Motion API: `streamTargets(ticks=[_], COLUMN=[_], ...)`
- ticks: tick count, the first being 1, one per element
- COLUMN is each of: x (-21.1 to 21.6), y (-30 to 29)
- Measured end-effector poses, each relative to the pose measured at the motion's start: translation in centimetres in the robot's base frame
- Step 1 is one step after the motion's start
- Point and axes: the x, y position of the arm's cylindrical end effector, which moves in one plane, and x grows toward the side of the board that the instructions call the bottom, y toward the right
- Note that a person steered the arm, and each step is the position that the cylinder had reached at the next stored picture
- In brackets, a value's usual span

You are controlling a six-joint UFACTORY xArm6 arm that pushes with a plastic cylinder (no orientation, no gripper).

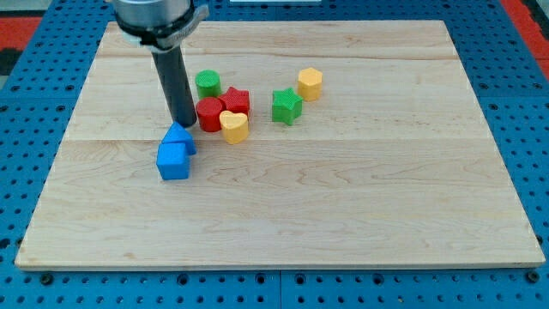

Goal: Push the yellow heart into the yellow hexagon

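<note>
Camera view only: pale wooden board (343, 206) with visible plank seams, lying on a blue pegboard surface (34, 103) dotted with holes; a strip of red shows at each of the view's top corners, nothing more of the room can be made out. Block count: two yellow, two green, two red, two blue, eight total. Yellow heart (233, 126) sits left of board centre, touching the red cylinder (209, 113) on its left and the red star (236, 100) just above it. Yellow hexagon (310, 83) is up and to the view's right, well apart from the heart, with the green star (286, 106) between them and just beside the hexagon's lower left. Green cylinder (208, 83) stands just above the red pair, close to or touching them, cannot tell which. Blue cube (173, 160) lies toward the view's left, with a second blue block (180, 136), shape unclear, touching its upper edge. Dark rod comes down from a grey mount at the view's top; my tip (184, 125) meets the board right at the upper edge of that second blue block, just left of the red cylinder and left of the yellow heart, not touching the heart. No jaws on this arm, only the plain rod, so nothing is spread or pinched.
</note>
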Motion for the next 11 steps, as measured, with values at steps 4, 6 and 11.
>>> streamTargets(ticks=[4, 6, 11], x=[5.5, 2.2, -5.6], y=[5.1, 5.3, 10.7])
